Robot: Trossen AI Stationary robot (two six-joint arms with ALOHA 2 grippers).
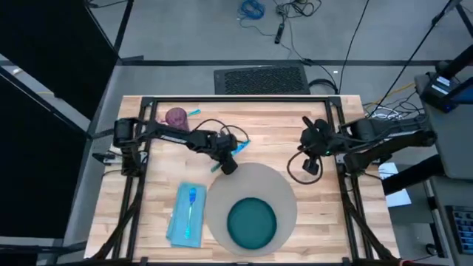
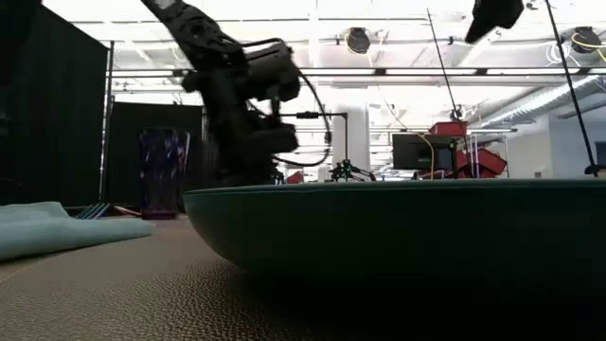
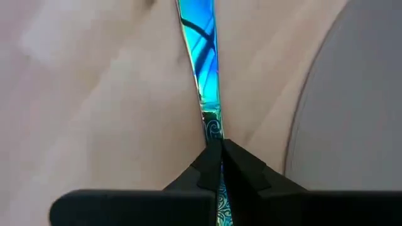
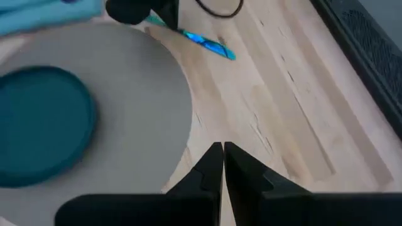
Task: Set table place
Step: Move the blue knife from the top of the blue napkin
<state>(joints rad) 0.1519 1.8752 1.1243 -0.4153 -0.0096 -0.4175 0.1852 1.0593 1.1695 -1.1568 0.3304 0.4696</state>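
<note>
Item: left tool (image 1: pixel 228 161), just below the centre of the high view, at the upper-left edge of the place (image 1: pixel 284 193); its two dark fingers (image 3: pixel 210 164) are clenched on the handle of an iridescent blue utensil (image 3: pixel 200 56), and which kind of utensil it is cannot be told. Long axis: in the high view the utensil (image 1: pixel 242 146) runs from the tool up and to the right over the bare table (image 1: pixel 288 129), its free end pointing away from the placemat. Item: the place, a large grey round mat in the lower centre of the high view, carrying a dark teal plate (image 1: pixel 251 224) in its lower half. Relation for the coming move: the mat lies down and to the right of the left tool, its rim just beside the fingers, so the held utensil likely needs only a short carry and a turn of its axis to lie alongside the plate. Item: right tool (image 1: pixel 312 164), at the mat's upper-right edge in the high view, fingers clenched on nothing, waiting; the left tool is the nearer to the utensil, having it in hand. Other stock: a light blue napkin (image 1: pixel 185 215) with a second blue utensil (image 1: pixel 191 204) on it, lower left of the mat; a purple cup (image 1: pixel 176 117), upper left of the table.
</note>
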